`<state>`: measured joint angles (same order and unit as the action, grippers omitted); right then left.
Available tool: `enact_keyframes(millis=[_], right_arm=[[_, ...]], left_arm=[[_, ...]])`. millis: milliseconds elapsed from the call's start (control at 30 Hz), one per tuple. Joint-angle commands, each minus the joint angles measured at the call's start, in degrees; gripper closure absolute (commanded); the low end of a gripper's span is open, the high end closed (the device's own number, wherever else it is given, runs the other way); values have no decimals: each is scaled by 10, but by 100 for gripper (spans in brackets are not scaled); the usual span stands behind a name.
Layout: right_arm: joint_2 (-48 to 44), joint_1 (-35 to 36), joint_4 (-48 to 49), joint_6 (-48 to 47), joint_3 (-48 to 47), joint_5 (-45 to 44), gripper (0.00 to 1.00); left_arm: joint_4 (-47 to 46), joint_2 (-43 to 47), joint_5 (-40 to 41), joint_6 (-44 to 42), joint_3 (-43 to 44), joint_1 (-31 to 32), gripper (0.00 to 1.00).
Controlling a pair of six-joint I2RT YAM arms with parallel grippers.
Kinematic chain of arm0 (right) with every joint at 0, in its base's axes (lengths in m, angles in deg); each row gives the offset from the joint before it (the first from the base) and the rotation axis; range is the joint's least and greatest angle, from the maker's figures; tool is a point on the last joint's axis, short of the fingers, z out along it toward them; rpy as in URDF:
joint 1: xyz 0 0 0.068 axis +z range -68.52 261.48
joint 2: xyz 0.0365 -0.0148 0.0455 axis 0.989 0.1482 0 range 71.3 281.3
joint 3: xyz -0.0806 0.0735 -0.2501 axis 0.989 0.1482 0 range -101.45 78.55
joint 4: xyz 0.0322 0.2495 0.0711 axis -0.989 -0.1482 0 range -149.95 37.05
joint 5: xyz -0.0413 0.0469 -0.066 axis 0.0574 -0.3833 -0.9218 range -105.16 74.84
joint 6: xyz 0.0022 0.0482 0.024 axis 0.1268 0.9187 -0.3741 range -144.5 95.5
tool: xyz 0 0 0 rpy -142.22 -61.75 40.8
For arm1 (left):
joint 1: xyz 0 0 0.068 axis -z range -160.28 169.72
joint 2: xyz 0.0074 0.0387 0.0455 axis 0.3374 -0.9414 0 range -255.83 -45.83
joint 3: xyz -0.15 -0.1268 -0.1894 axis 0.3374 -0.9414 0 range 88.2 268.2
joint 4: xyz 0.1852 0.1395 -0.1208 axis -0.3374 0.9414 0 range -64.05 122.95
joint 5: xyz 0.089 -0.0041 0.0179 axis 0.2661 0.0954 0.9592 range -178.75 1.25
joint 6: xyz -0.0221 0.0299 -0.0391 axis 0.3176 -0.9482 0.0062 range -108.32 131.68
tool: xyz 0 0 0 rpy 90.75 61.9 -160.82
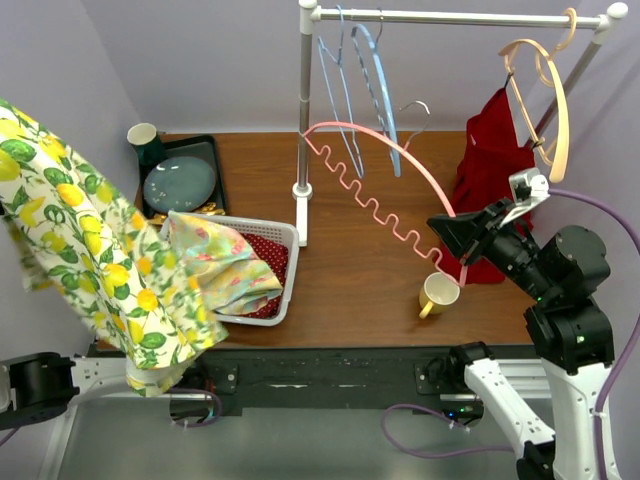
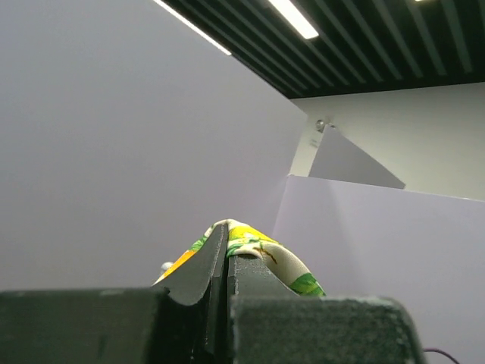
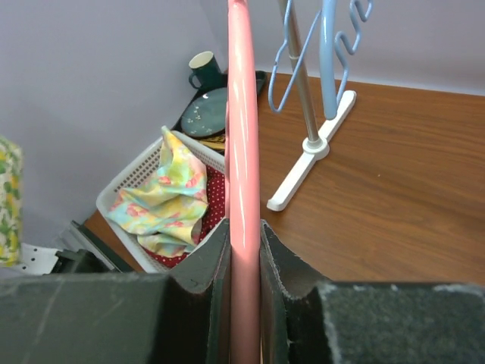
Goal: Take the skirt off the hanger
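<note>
Top view: skirt, lemon print, hangs far left, well apart from the pink hanger gripped by my right fingers. I judge it free (hold the hanger steady, draw the cloth no further).
Basket: floral cloth, red dotted cloth.
Tray: plate, green mug at its corner.
Left wrist: left fingers pressed shut on a skirt fold.
Right wrist: right fingers clamped round the hanger's bar.

A black right gripper, black joints and white links are shown; a purple cable is attached.
</note>
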<state>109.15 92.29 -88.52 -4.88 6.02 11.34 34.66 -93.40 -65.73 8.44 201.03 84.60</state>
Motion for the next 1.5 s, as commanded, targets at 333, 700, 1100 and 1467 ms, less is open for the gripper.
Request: enact_keyframes(millis=[333,700,1100,1467], right_arm=[[-48,-3,15,30,-52,44,100],[-73,-3,-13,30,-89,-14,100],[-98,-2,-34,21,-105,-92,100],[-106,12,-52,4,-108,-138,100]], left_arm=[[-393,28,407,-401,-435,-2,100],[-220,24,422,38,-707,-132,100],[289,20,543,524,-729,-224,100],[664,-95,585,803,-599,-227,27]])
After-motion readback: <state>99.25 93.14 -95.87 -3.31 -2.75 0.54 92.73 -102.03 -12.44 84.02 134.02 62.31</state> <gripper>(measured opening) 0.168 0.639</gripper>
